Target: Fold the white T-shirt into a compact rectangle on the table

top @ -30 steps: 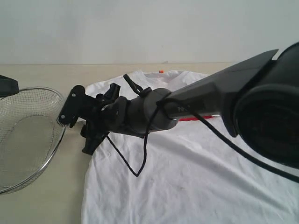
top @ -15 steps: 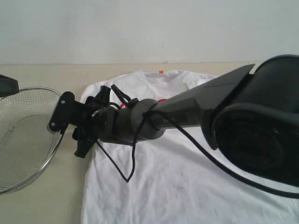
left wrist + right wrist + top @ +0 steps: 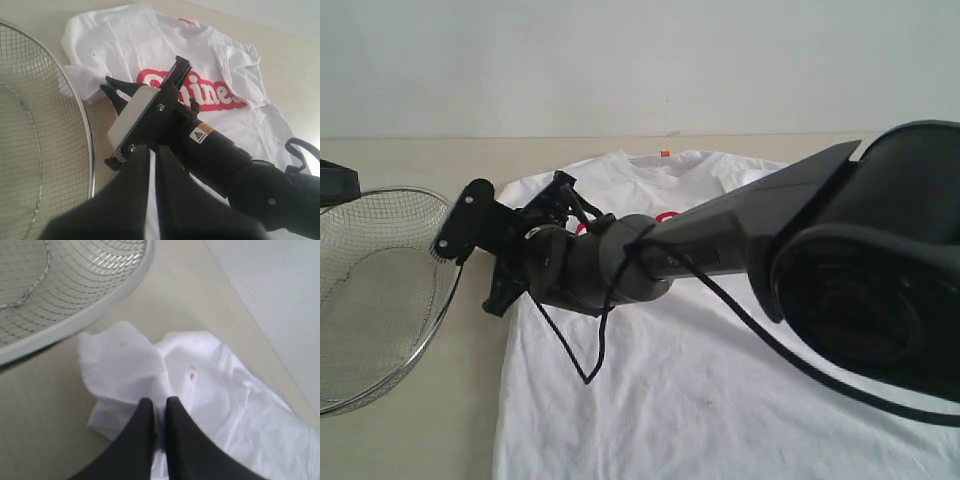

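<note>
The white T-shirt [image 3: 720, 380] is seen spread face up on the surface [image 3: 420, 160], collar toward the wall [image 3: 620, 60], with the red lettered band [image 3: 210, 92] exposed. Little of the folding appears done: the body is laid out full length, and only the sleeve [image 3: 235, 62] on the side away from the basket looks turned in over the chest. The other sleeve [image 3: 125, 370], just beside the wire-mesh basket [image 3: 380, 290], is bunched. The right claw [image 3: 159, 402] is closed narrow on its cloth, so a fold of that sleeve inward is judged to be the step in hand. The side folds and the folding of hem to collar are judged left to do. The left claw [image 3: 152, 150] is held above, pressed together with nothing between its fingers.

The surface is a matte beige top with faint specks, bare apart from shirt and basket. It is backed by a plain pale wall.
</note>
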{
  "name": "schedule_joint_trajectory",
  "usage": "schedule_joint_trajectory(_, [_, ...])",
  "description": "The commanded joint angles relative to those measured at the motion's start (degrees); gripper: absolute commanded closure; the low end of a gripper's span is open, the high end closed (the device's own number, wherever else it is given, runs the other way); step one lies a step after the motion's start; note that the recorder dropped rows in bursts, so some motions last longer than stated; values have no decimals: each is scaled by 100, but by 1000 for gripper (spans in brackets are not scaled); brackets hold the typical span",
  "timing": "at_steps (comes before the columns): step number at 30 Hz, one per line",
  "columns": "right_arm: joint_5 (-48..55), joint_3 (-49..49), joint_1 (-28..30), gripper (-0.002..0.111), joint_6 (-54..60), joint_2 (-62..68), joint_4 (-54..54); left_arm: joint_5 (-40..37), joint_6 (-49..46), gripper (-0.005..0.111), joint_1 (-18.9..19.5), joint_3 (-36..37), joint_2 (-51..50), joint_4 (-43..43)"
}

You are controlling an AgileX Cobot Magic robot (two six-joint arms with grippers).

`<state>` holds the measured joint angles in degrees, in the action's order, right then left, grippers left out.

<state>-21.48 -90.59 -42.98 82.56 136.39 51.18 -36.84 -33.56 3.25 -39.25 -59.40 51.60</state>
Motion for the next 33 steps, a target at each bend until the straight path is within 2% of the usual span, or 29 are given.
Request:
schedule_joint_trajectory(1, [-148,-31,8,108,27,-268,269,77,-31,102,22,24,34,44])
schedule_joint_trajectory(8, [-667,-31,8,108,142,-399,1792,77,-31,102,22,24,34,44])
schedule_joint_trajectory(16, [-635,-31,8,108,203,-399,2837,106,-31,102,22,24,3,54])
schedule_joint_trajectory(23, [-953,-31,8,108,-134,-399,3733,13,-117,102,22,24,-603,388])
schedule_joint_trajectory(29, [-1219,-31,8,108,-111,-399,4836,-43,-673,102,22,24,-844,896])
schedule_joint_trajectory(33, [-1568,38,8,108,-264,-407,4877,-70,-692,102,22,24,-834,908])
